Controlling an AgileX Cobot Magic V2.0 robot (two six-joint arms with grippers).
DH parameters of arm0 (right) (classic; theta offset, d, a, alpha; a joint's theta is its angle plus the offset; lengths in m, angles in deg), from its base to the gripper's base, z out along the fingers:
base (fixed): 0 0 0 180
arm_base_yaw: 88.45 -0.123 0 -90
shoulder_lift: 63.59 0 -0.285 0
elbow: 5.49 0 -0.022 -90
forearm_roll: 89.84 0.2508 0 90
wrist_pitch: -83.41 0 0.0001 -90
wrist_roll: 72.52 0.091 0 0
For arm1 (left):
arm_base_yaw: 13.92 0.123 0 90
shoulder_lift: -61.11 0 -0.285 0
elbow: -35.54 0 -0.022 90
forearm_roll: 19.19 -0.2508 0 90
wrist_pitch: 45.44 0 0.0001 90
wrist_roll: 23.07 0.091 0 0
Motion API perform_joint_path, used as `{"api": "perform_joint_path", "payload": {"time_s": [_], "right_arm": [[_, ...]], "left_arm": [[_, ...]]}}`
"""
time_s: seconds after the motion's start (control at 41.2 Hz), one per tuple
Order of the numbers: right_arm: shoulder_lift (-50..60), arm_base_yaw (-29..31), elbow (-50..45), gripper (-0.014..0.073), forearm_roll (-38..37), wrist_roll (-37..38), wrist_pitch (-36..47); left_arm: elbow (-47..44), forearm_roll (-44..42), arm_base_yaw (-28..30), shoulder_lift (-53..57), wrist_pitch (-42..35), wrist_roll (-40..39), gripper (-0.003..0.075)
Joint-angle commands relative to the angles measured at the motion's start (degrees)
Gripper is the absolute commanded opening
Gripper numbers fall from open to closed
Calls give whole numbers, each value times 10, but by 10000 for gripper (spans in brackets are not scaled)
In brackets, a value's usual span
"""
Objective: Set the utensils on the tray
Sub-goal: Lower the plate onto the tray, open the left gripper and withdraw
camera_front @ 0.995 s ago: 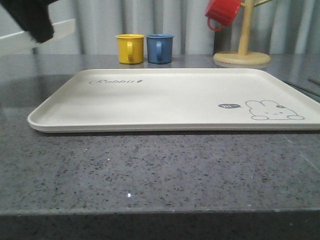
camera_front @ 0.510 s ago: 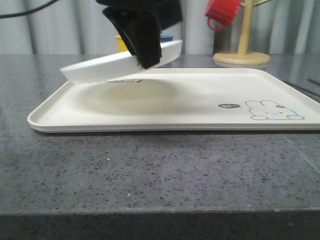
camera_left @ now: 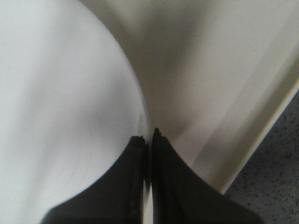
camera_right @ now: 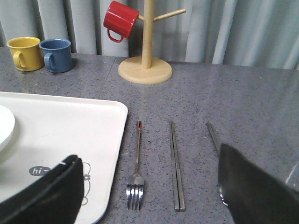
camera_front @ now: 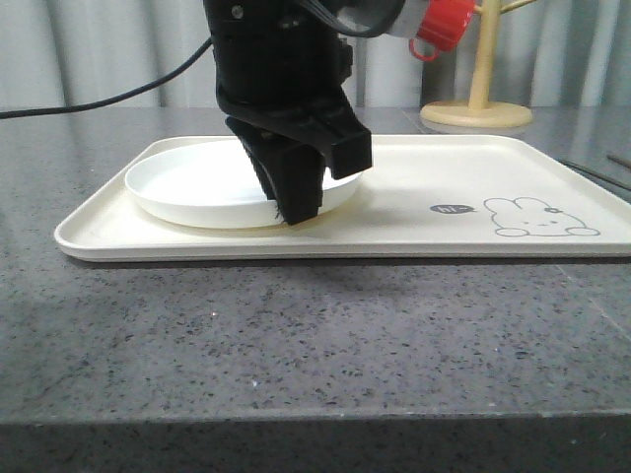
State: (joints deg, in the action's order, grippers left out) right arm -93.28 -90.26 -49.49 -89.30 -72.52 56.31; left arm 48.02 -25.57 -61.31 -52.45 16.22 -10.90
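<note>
Left claw [camera_front: 294, 202] clamped on white plate [camera_front: 197, 187] rim inside tray [camera_front: 552, 148], right claw [camera_right: 149, 196] wide beside fork [camera_right: 136, 182]

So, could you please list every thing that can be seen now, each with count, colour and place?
tray: one, cream, on the grey table, rabbit drawing at its right end
plate: one, white, round, on the tray's left part
fork: one, silver, on the table beside the tray
chopsticks: one pair, silver, beside the fork
spoon: one, silver, partly hidden by a finger
mugs: yellow and blue behind the tray; red on the wooden mug tree
left gripper: black, shut on the plate's rim
right gripper: black, open, above the utensils
</note>
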Motion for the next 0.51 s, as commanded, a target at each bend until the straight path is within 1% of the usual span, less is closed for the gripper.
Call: {"api": "perform_joint_path", "payload": {"time_s": [0.0, 0.121, 0.17, 0.194, 0.364, 0.437, 0.485], "right_arm": [[-9, 0, 20, 610, -1, 0, 42], [-9, 0, 20, 610, -1, 0, 42], [-9, 0, 20, 610, -1, 0, 42], [-9, 0, 20, 610, -1, 0, 42], [-9, 0, 20, 610, -1, 0, 41], [-9, 0, 20, 610, -1, 0, 41], [-9, 0, 20, 610, -1, 0, 41]], "left_arm": [[23, 2, -4, 26, 2, -5, 134], [60, 36, -4, 30, 34, -12, 303], [75, 44, -4, 35, 39, -12, 333], [85, 48, -4, 39, 41, -12, 342], [123, 37, 4, 66, 43, -12, 335], [127, 37, 21, 78, 46, -12, 335], [127, 37, 36, 91, 53, -14, 317]]}}
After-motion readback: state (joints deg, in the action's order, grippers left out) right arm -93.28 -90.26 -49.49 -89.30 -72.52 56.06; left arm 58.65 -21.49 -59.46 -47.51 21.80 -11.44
